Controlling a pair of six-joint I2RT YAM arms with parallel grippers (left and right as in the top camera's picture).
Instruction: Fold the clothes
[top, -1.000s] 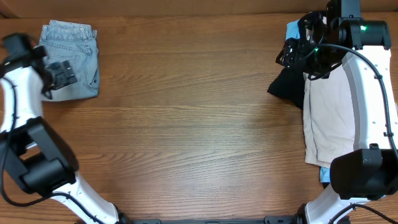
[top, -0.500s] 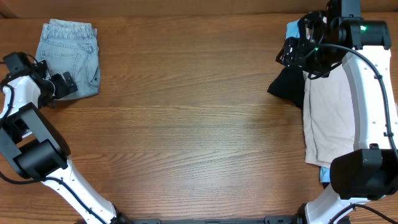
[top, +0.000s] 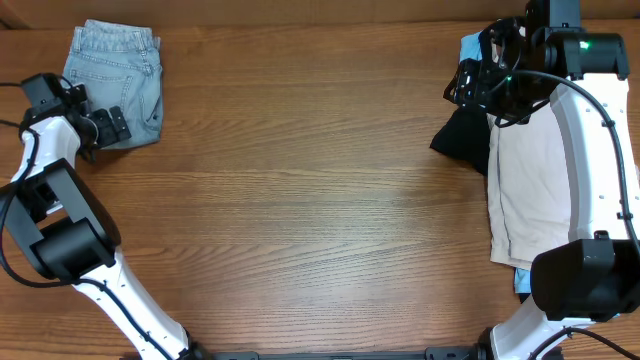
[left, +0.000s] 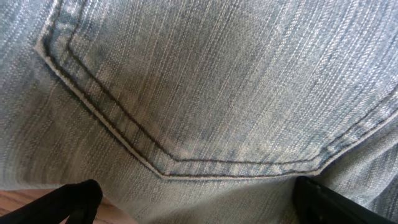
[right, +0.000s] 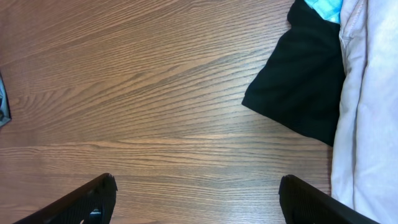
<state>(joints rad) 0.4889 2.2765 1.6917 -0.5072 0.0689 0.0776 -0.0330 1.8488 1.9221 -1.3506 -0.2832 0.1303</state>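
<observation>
Folded light-blue jeans (top: 118, 70) lie at the table's far left corner. My left gripper (top: 112, 126) is open at their near edge. In the left wrist view the denim back pocket (left: 205, 93) fills the frame, and the open fingers (left: 199, 199) straddle the jeans' edge. My right gripper (top: 468, 85) is open and empty above the left side of the clothes pile. In the right wrist view its fingers (right: 199, 193) hang over bare wood beside a black garment (right: 305, 93).
The pile at the right edge holds a beige garment (top: 530, 190), the black garment (top: 458, 135) and a blue one (top: 470, 48). The beige (right: 370, 112) and blue (right: 323, 7) also show in the right wrist view. Bare wooden table (top: 300, 190) lies between.
My left arm has come down at the jeans' near edge, and the jeans have slid a little toward the far edge. The right arm has not moved.
</observation>
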